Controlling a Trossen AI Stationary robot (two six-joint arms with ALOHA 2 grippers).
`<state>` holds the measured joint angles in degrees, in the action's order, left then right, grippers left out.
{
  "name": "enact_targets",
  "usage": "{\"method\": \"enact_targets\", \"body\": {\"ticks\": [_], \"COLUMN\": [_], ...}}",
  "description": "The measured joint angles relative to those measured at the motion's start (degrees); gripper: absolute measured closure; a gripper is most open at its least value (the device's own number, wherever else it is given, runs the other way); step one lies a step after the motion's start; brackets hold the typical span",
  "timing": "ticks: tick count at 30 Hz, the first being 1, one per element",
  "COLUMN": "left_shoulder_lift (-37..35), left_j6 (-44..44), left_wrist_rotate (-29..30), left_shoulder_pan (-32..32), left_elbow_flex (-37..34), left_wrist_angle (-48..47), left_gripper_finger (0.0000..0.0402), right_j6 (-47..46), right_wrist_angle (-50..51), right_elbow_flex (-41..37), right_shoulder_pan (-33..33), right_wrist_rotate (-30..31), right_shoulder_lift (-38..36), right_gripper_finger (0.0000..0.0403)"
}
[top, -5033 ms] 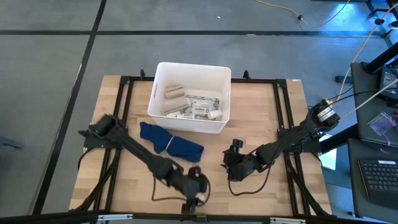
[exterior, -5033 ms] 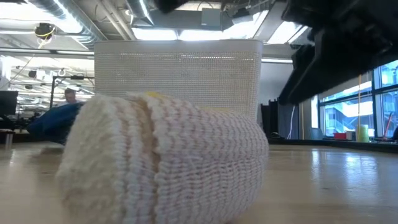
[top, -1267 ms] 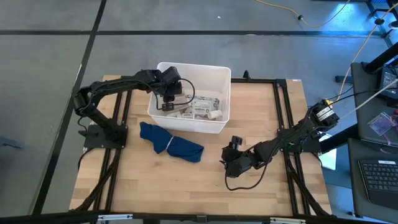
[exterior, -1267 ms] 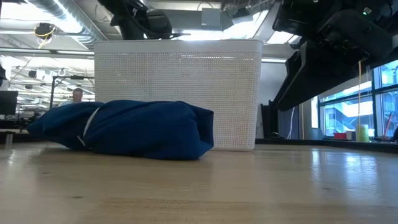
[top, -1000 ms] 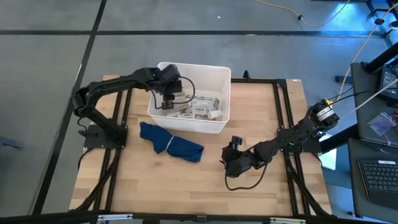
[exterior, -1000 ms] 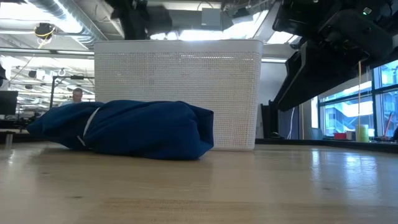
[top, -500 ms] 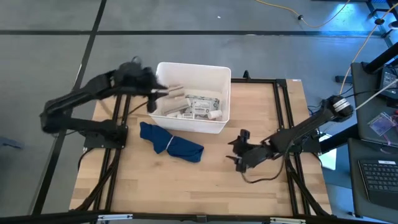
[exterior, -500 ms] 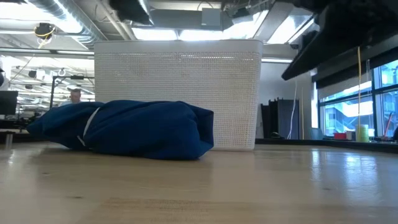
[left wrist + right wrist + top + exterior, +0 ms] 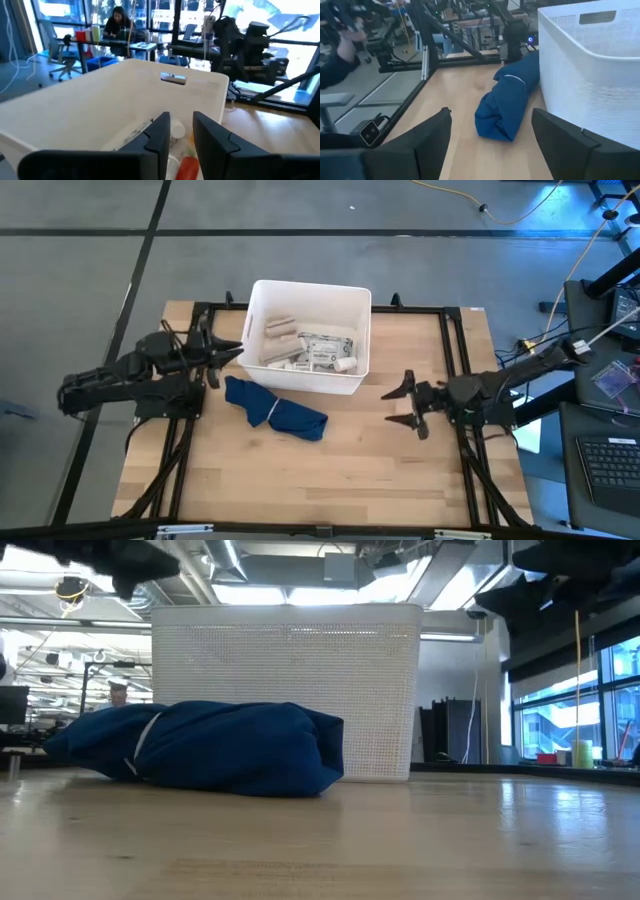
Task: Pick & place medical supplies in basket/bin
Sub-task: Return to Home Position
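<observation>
At the counter's [image 9: 340,480] left edge, my left hand [image 9: 224,354] hovers beside the white bin [image 9: 310,285], fingers slightly parted. The overhead view shows the medical supplies [image 9: 310,350] inside. The low view shows only the bin's mesh wall behind the blue cloth [image 9: 210,748]. Packet print is unreadable. My right hand [image 9: 406,406] hangs spread wide.

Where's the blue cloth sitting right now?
In the high view, the blue cloth lies on the wooden table, left of centre, just on the robot's side of the white bin and close beside its near wall.
</observation>
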<state>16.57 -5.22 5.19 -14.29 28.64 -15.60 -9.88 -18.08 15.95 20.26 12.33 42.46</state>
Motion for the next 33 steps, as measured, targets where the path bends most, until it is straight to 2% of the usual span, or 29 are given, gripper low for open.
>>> {"method": "enact_targets", "body": {"ticks": [4,9,17,26,33], "left_shoulder_lift": [-5.9,-10.3,-16.5,-16.5,-16.6], "left_j6": [-0.3,-0.2,0.8,1.0,0.6], "left_wrist_rotate": [0.1,4.4,0.4,-3.1,-3.4], "left_shoulder_pan": [1.0,1.1,1.1,1.1,1.1], "left_elbow_flex": [-6.6,-11.8,-18.5,-24.8,-27.2], "left_wrist_angle": [2.3,3.5,7.6,19.2,22.8], "left_gripper_finger": [0.0330,0.0337,0.0340,0.0339,0.0341], "right_j6": [1.9,3.0,5.0,5.0,4.5], "right_wrist_angle": [0.3,3.2,6.5,6.8,5.8], "right_elbow_flex": [-2.1,-2.4,-2.4,-2.4,-2.4], "right_shoulder_pan": [-5.5,-11.0,-14.7,-14.6,-14.6], "right_wrist_rotate": [-6.4,-12.7,-12.9,-13.1,-13.1], "right_shoulder_lift": [-4.4,-8.0,-10.2,-10.5,-10.9], "right_gripper_finger": [0.0126,0.0126,0.0126,0.0126,0.0126]}}
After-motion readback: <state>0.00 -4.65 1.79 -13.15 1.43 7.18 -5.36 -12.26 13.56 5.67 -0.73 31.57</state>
